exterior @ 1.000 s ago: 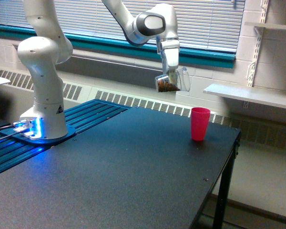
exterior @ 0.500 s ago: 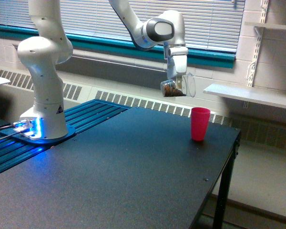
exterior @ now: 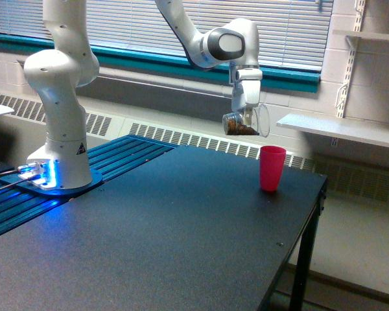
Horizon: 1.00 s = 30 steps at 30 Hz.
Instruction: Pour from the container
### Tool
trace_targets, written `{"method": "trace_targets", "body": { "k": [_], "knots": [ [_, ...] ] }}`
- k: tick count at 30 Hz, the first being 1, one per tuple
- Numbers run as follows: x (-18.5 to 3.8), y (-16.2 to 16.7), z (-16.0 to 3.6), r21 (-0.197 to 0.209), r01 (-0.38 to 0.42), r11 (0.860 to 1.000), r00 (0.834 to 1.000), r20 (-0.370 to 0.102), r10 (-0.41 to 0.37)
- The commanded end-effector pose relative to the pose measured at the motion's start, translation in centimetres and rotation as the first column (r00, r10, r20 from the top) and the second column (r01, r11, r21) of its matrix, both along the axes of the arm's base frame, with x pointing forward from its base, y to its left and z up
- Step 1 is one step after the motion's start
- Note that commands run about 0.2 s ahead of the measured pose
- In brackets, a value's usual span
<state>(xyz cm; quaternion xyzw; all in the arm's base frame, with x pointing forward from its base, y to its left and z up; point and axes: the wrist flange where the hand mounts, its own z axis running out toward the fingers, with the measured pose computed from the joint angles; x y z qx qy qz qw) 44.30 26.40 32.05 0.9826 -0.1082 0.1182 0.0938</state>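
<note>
The white robot arm is reaching across from its base on the exterior view's left, and its gripper is hanging above the black table. The jaws are clamping on a clear cup, holding it in the air. The cup is lying nearly on its side, its long axis close to level, with its open mouth facing the exterior view's right. Brown bits are sitting along its lower wall. A pink cup is standing upright on the table, below the clear cup and slightly toward the exterior view's right.
</note>
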Motion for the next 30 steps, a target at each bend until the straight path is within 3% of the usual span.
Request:
{"method": "trace_targets", "body": {
  "k": [1,30],
  "knots": [
    [0.2,0.6,-0.1,-0.011,-0.011,1.0,1.0,-0.008,0.011],
    [1.2,2.7,-1.4,-0.044,-0.034,0.998,0.997,-0.076,0.03]
  ]
}}
